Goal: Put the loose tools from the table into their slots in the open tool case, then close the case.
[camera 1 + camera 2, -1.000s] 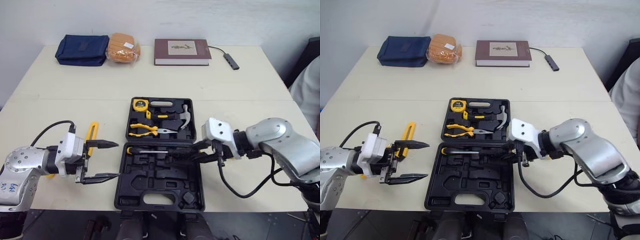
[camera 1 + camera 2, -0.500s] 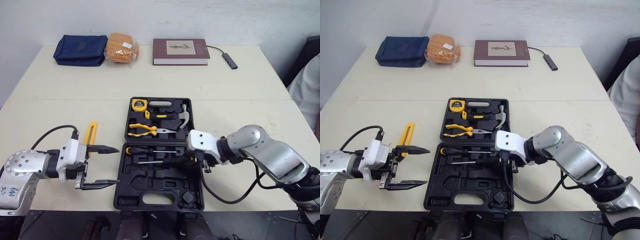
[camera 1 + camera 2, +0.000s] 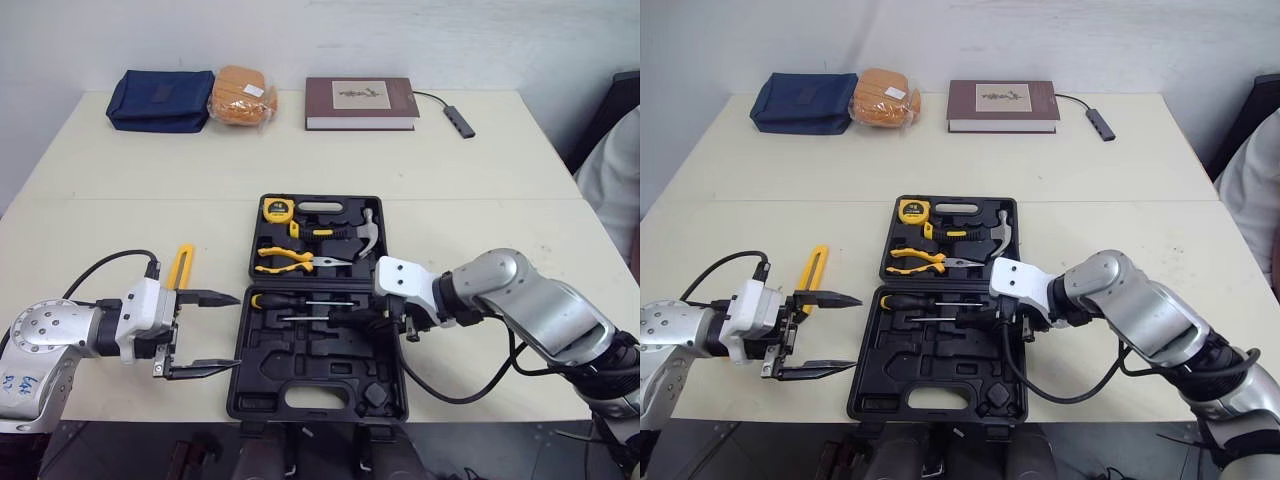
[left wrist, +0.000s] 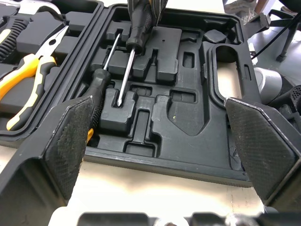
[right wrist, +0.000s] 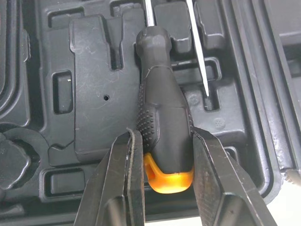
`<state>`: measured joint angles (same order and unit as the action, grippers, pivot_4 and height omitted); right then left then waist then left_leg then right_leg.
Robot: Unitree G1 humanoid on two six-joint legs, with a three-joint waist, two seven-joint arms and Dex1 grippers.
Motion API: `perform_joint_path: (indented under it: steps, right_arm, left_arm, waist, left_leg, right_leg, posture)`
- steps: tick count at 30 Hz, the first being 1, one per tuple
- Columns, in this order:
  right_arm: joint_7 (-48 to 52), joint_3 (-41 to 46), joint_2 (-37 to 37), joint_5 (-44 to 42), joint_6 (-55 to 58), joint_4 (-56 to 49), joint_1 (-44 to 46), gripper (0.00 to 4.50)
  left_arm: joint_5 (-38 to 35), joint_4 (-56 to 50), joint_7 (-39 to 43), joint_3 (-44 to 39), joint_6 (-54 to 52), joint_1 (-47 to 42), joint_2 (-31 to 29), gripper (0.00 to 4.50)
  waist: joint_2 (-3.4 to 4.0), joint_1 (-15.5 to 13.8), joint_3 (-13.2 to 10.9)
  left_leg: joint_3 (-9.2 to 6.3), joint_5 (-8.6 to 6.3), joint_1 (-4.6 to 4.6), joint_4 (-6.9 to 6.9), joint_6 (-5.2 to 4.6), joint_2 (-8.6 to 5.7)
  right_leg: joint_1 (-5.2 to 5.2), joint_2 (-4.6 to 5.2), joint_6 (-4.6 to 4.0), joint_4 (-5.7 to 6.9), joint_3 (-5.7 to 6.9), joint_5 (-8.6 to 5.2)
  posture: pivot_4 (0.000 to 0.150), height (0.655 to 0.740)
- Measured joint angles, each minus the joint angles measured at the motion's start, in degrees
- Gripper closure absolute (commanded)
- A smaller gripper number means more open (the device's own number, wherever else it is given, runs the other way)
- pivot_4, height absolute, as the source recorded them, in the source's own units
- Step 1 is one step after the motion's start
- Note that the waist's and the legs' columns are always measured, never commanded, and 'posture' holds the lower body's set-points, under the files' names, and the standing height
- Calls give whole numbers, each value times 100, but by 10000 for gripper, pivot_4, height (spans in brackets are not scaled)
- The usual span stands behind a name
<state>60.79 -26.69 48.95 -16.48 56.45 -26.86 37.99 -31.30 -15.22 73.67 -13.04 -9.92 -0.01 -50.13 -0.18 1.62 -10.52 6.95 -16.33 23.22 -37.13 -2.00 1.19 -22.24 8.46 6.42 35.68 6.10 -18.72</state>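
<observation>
Here right pincer grips screwdriver in tool case; book title illegible.

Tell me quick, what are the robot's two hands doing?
Left gripper: open, empty.
Right gripper: closed on the screwdriver handle.

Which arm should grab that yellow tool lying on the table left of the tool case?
Left. The left claw, open, sits right beside the yellow tool, while the right claw is shut on a screwdriver over the tool case.
</observation>
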Motion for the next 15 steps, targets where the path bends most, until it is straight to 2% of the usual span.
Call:
perform_joint_path:
  steps: [8, 11, 13, 15]
  right_arm:
    - [-72, -6, -65, -47, 191, -19, -5, 35618]
    - [-108, -5, -76, -89, 300, -23, -8, 20309]
    - [-95, -7, -97, -152, 349, -39, -21, 12281]
    - [-34, -6, -57, -211, 355, -49, -7, 1061]
  left_arm:
    - [0, -18, -41, 9, -4, 38, 0, 0]
    - [1, -18, -50, 14, -4, 37, 0, 0]
    - [2, -18, -60, 16, -4, 37, 0, 0]
    - [2, -18, -74, 30, -3, 36, 0, 0]
  waist:
    - [0, 0, 0]
    - [0, -1, 0]
    - [-1, 3, 1]
    - [-1, 4, 1]
  left_leg:
    - [1, 1, 0, -2, 0, 0]
    - [1, 1, 0, -2, 0, 0]
    - [1, 1, 0, -3, 0, 0]
    - [3, 2, 0, -5, -1, 0]
  right_leg:
    - [-1, 0, 0, 4, 0, 0]
    - [-1, 0, 0, 4, 0, 0]
    - [-1, 0, 0, 4, -1, 0]
    - [-3, 1, 0, 10, -1, 0]
  posture:
    - [1500, 7400]
    - [1500, 7400]
    - [1500, 7400]
    - [1500, 7400]
